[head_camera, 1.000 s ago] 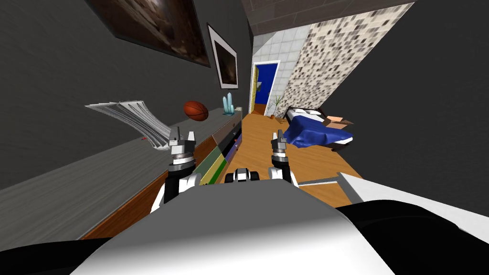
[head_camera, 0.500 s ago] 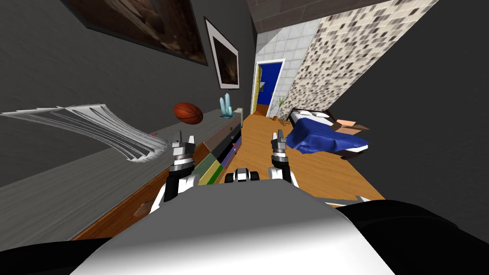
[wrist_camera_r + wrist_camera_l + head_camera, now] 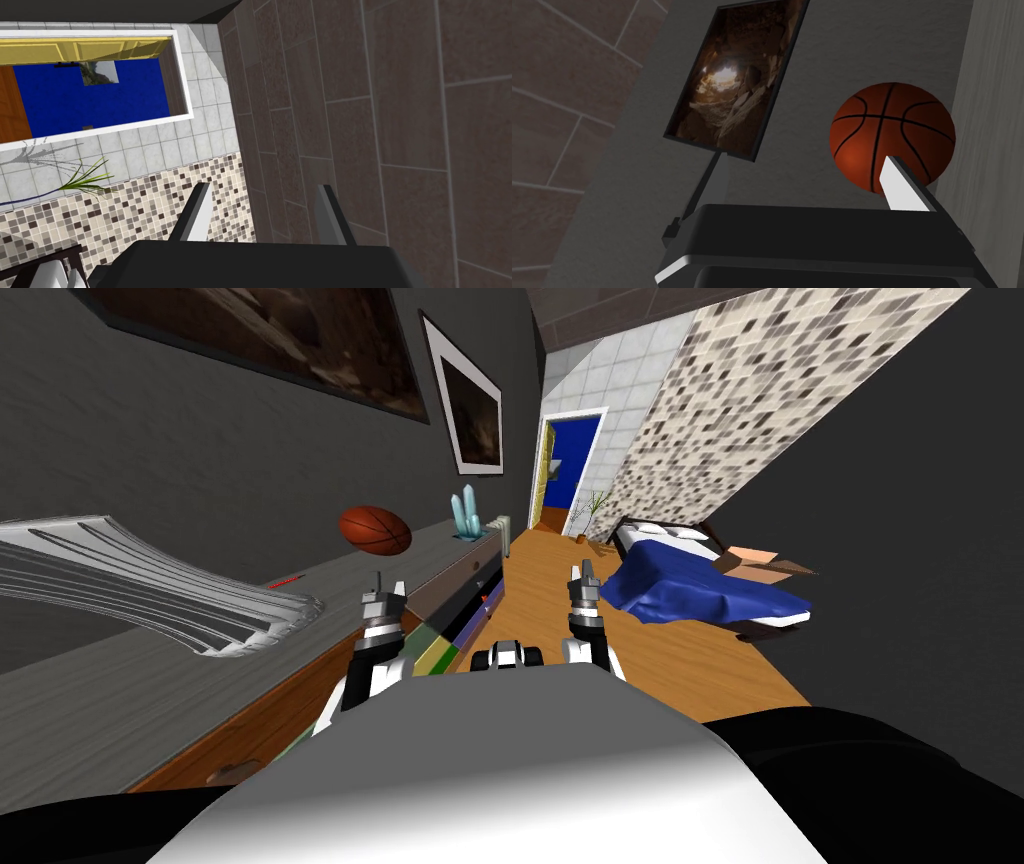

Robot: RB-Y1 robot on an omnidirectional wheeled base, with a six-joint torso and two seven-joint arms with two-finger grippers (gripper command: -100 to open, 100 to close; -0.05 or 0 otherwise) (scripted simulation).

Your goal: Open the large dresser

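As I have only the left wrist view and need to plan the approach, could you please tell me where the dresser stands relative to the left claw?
Observer: In the head view the dresser runs along the dark wall on the robot's left, and the left claw shows at its front edge, with its fingers open.
Operator: Thank you. Where is the other arm, please?
Observer: The right claw is held out over the wooden floor, away from the dresser, with its fingers open and nothing between them.
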